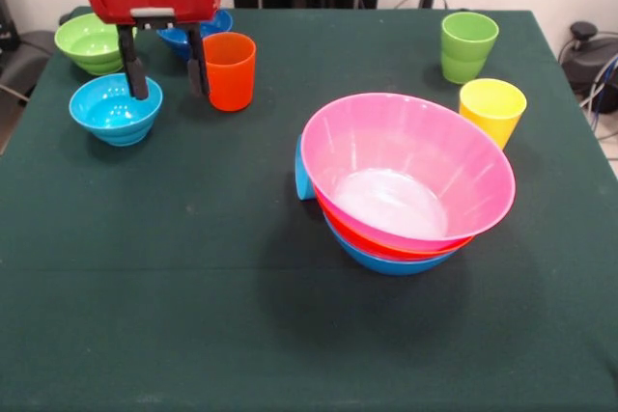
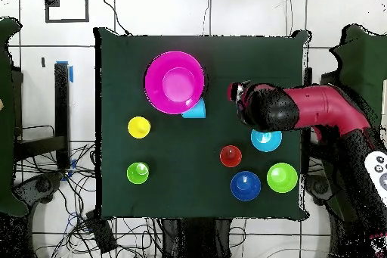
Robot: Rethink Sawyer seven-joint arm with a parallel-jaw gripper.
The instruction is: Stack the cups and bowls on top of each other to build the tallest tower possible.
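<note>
Front view: hand (image 1: 165,74) spread between light blue bowl (image 1: 115,108), orange cup (image 1: 230,70).

The tower (image 1: 406,190) sits right of centre on the table (image 1: 145,315), one cup (image 1: 303,171) lying touching its left side. Behind it, right, stand two cups (image 1: 491,109). Three small bowls (image 1: 115,109) and another cup (image 1: 230,70) cluster far left.

No readable text, label, brand, number or sign is showing on anything in either the front or overhead view.
</note>
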